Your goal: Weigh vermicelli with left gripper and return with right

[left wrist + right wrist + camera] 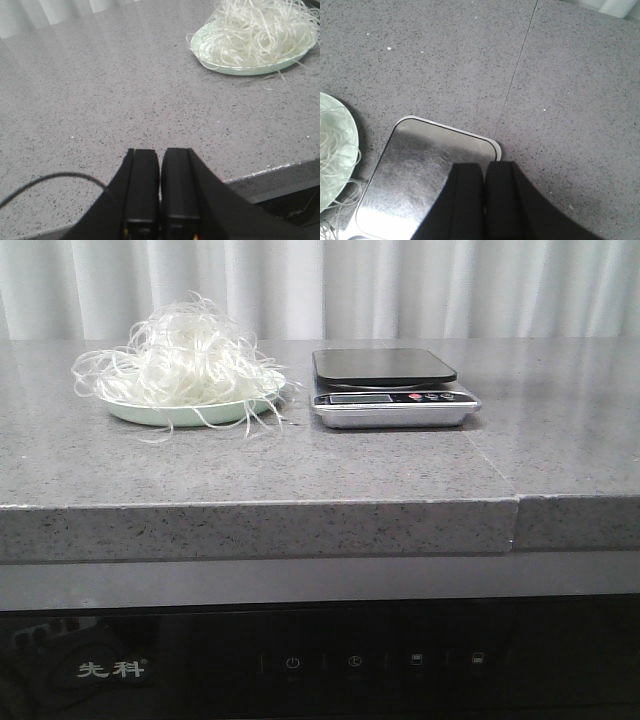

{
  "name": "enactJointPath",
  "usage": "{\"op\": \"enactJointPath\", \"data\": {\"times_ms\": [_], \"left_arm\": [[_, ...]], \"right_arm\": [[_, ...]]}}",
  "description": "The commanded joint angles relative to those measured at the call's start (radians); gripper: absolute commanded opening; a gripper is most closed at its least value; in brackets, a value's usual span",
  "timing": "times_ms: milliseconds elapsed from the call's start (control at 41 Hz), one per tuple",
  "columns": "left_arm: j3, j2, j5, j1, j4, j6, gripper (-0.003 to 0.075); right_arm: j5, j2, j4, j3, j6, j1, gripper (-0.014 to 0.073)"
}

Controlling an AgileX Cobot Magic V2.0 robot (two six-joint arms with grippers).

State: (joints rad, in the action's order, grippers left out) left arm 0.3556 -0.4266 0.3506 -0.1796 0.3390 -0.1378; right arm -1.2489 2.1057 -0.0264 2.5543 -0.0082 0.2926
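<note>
Left end effector [160,170] clenched, fingers pressed together w/ nothing between, above grey speckled stone surface [100,100]. Right end effector [484,185] likewise clenched & empty, over silver kitchen scale [415,165]. Fluffy white translucent vermicelli [185,360] heaped on pale green round plate [170,415], just left of scale.

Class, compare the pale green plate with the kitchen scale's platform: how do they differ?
The plate is round and pale green; the scale platform is rectangular with rounded corners, dark and shiny. The plate holds the vermicelli; the platform is bare. Both rest on the grey counter.
</note>
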Motion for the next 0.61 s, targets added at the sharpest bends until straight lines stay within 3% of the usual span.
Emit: {"op": "enactJointPath", "data": {"times_ms": [0, 586], "left_arm": [[0.029, -0.013, -0.08, 0.002, 0.006, -0.01, 0.0138], [0.029, -0.013, -0.08, 0.002, 0.006, -0.01, 0.0138]], "right_arm": [[0.046, -0.069, -0.014, 0.026, 0.0, -0.006, 0.0151], [0.1, -0.072, -0.02, 0.026, 0.0, -0.006, 0.0151]]}}
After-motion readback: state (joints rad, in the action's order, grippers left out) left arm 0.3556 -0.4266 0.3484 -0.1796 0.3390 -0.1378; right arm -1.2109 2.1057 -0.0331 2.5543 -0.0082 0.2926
